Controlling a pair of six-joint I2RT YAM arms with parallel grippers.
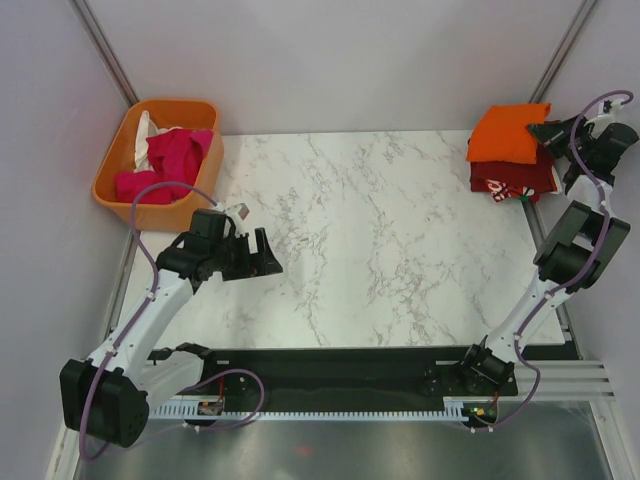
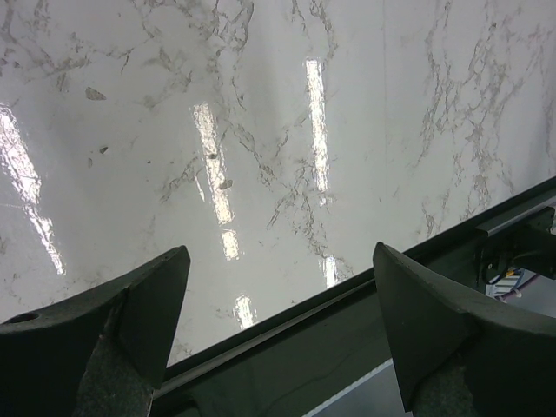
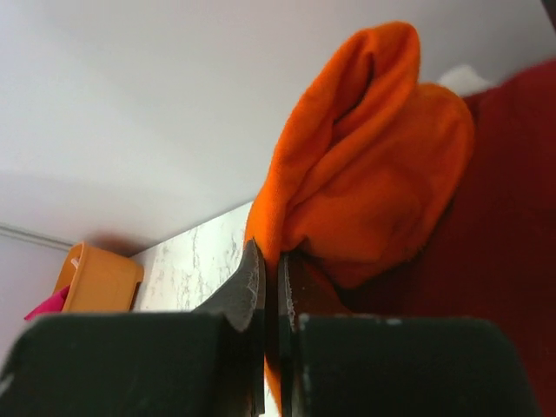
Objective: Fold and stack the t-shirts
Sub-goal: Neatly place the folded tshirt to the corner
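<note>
right gripper [image 1: 546,130] is over at the far right corner of the white marble-patterned table [image 1: 380,240], jaws pressed together with what looks like a fold of the bright orange cloth t-shirt [image 3: 365,156] pinched at their tips. that shirt lies folded on top of the stack, over a dark red cloth t-shirt [image 1: 520,174] and a red-and-white patterned one [image 1: 494,187] peeking out beneath. so this reads as the stacking step, the orange one being set or tidied on the pile.

left gripper [image 1: 266,255] hovers over bare marble near the left side, jaws wide apart, nothing between them.

the rigid orange plastic basket [image 1: 110,165] at far left holds crumpled magenta cloth t-shirts [image 1: 180,155] and a white one [image 1: 145,128].

next call, i'd say: right lets go cleanly without dragging the fold, left reaches into the basket.
</note>
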